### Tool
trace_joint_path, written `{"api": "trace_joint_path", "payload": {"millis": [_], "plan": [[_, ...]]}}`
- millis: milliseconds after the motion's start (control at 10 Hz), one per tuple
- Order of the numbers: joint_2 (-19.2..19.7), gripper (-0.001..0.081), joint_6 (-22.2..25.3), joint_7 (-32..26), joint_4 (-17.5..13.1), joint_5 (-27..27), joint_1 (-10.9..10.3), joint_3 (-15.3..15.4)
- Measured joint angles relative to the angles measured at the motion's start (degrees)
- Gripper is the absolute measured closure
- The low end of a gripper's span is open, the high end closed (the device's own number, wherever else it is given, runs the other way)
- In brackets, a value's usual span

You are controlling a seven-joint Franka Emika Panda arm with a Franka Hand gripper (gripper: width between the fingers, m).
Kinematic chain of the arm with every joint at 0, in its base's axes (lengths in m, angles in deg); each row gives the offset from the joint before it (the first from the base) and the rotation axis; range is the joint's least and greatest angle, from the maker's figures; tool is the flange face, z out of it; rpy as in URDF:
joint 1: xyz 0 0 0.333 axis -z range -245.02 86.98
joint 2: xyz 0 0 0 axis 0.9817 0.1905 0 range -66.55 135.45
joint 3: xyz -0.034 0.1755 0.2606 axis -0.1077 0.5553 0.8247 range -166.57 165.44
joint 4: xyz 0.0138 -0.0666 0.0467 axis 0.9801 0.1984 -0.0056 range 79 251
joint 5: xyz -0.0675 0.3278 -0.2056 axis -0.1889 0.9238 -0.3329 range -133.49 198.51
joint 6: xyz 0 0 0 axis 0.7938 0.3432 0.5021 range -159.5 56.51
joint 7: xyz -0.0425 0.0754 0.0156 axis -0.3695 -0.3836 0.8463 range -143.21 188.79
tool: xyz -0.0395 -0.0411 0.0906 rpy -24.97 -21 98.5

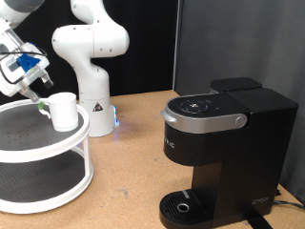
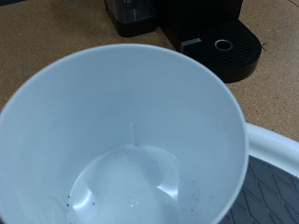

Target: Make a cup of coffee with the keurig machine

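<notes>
Cup (image 1: 64, 110) stood upright on the top tier of a white two-tier round rack (image 1: 38, 153) at the left edge of the exterior frame. You could see the rack's dark mesh surface around the cup, and the lower tier beneath it resting on the brown desk (image 1: 133, 153).

Gripper (image 1: 40, 98) sat in the upper left of the exterior frame, just left of the cup, with a blue part visible on the hand. One finger reached down to the top of the cup's handle and appeared to touch it. You could not tell from either picture whether the fingers were apart or clamped on the cup handle; the wrist frame showed no fingers at all.

In the wrist view the cup (image 2: 121, 140) filled nearly the whole frame, seen from above into its open mouth. The inside was white, with a few dark specks on the bottom. At the lower right of that frame you could see a strip of the rack's white rim and dark mesh.

Keurig machine (image 1: 224, 143) stood on the desk at the right of the exterior frame, well apart from the rack. Its silver-grey lid handle was down and its round drip tray at the lower middle of the frame held nothing. In the wrist view its drip tray (image 2: 222, 47) showed at the upper right.

The arm's white base stood behind the rack, upper middle-left.
</notes>
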Motion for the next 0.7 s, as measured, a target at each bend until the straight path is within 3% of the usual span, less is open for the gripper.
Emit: {"api": "trace_joint_path", "payload": {"millis": [100,200,700], "plan": [[0.44,0.0073,-1.31,-0.37,0.59,-0.02,0.0,-0.29],[0.82,0.0014,-2.55,-0.9,1.19,-0.02,0.0,-0.53],[2.47,0.0003,-6.07,-2.3,3.02,-0.03,-0.2,-1.55]]}}
